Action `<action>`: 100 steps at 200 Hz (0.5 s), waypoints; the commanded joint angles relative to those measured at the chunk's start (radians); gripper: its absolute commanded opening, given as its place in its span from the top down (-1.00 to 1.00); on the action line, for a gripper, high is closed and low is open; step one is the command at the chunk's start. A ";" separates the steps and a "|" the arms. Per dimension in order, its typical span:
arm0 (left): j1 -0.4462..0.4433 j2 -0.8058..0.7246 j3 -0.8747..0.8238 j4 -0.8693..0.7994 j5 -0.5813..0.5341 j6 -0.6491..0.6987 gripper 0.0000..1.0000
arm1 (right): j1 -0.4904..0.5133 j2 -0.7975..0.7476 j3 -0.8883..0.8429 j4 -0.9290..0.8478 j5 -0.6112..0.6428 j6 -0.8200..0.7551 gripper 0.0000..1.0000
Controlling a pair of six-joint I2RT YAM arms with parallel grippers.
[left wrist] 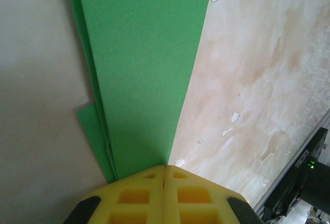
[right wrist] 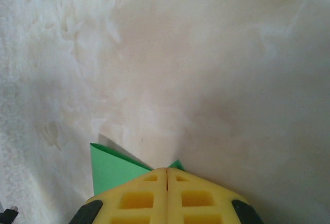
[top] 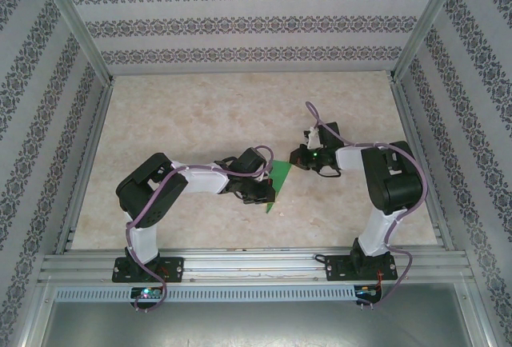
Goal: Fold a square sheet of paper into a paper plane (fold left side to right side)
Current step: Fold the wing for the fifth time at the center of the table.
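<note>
The sheet of paper (top: 278,185) is bright green and folded into a narrow, pointed, layered strip lying flat mid-table between the two arms. In the left wrist view the paper (left wrist: 144,53) runs away from the fingertips, with stacked fold edges along its left side. My left gripper (top: 259,196) is shut, its yellow tips (left wrist: 165,166) set on the strip's near end. My right gripper (top: 298,158) is shut too, its tips (right wrist: 166,170) resting on the far end, where the green paper (right wrist: 111,167) sticks out on both sides of them.
The table (top: 200,123) is pale and marbled, with small flaked patches (left wrist: 234,116) beside the paper. Aluminium rails (top: 256,265) run along the near edge, and patterned walls (top: 48,83) close in the sides and back. A black part of the right arm (left wrist: 304,182) sits close by.
</note>
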 commanded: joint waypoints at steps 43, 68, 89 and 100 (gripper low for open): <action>-0.017 0.023 -0.048 -0.174 -0.067 0.009 0.91 | -0.049 0.028 0.078 -0.050 0.034 -0.040 1.00; -0.018 0.021 -0.049 -0.171 -0.071 0.004 0.92 | -0.057 -0.041 0.080 -0.075 0.029 -0.035 1.00; -0.019 0.020 -0.051 -0.166 -0.075 0.003 0.92 | -0.056 -0.125 0.041 -0.080 0.000 -0.010 1.00; -0.019 0.018 -0.051 -0.164 -0.077 0.002 0.92 | -0.051 -0.171 0.005 -0.081 -0.022 0.011 1.00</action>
